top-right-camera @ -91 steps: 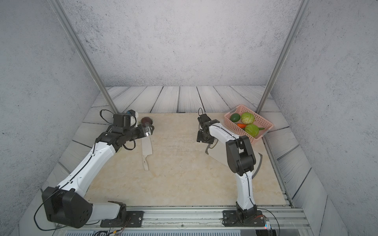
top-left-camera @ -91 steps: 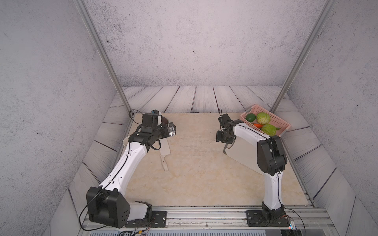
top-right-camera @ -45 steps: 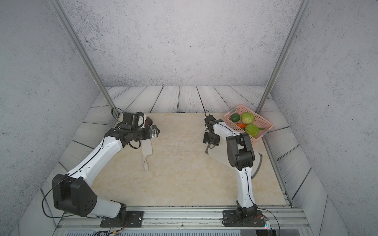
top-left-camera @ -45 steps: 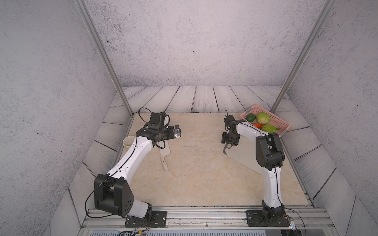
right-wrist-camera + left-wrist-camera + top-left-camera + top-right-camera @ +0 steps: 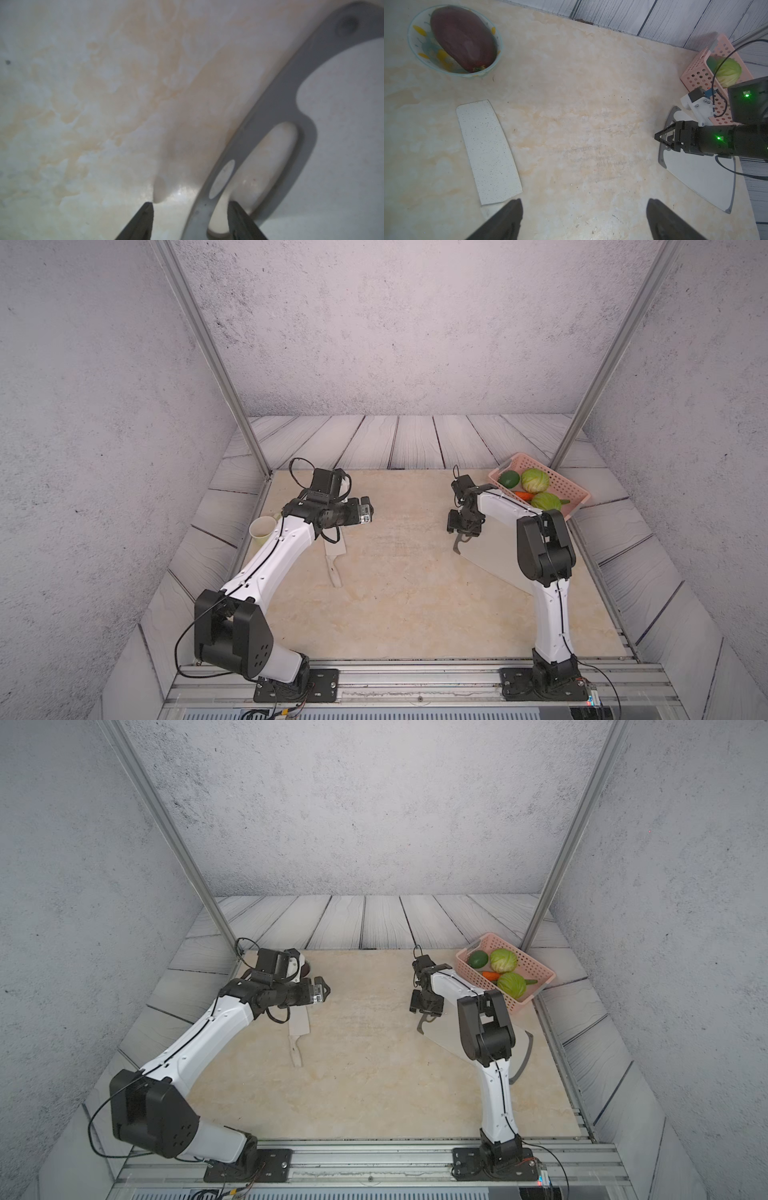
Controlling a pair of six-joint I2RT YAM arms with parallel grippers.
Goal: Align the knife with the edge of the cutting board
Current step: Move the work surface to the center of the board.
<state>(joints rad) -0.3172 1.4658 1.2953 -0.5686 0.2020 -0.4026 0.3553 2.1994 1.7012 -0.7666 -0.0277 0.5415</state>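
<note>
**A:** Where does the job stand?

**B:** Barely begun, I'd judge. Take the table (image 5: 395,614) first. The cutting board (image 5: 490,558) lies flat and skewed on its right side, partly under the right arm. The knife (image 5: 336,553) lies flat on the left side, handle toward the robot's bases. The two are well apart and nothing is lined up.

**A:** So what's left?

**B:** All of it, as I read it. The knife has to cross to the board and end up along one edge.

**A:** And the grippers?

**B:** The left gripper (image 5: 584,200) hovers above the table beside the knife, fingers spread wide and holding nothing. The right gripper (image 5: 190,204) sits low at the board's dark end trim, fingers partly apart and empty.

**A:** Do the top views show that?

**B:** No, in both of them the right gripper is just a dark lump over the board's corner. The right wrist view shows one finger (image 5: 143,220) over bare table and the other over the slot hole. They straddle the trim with a gap and don't pinch it.

**A:** Anything else?

**B:** The left wrist view gives the speckled blade but not the handle. It also shows a bowl (image 5: 452,72) holding a dark purple vegetable (image 5: 463,41), which the left arm mostly hides from above. Only the top views show the knife's handle and the cup (image 5: 262,526) beside the left arm.
</note>
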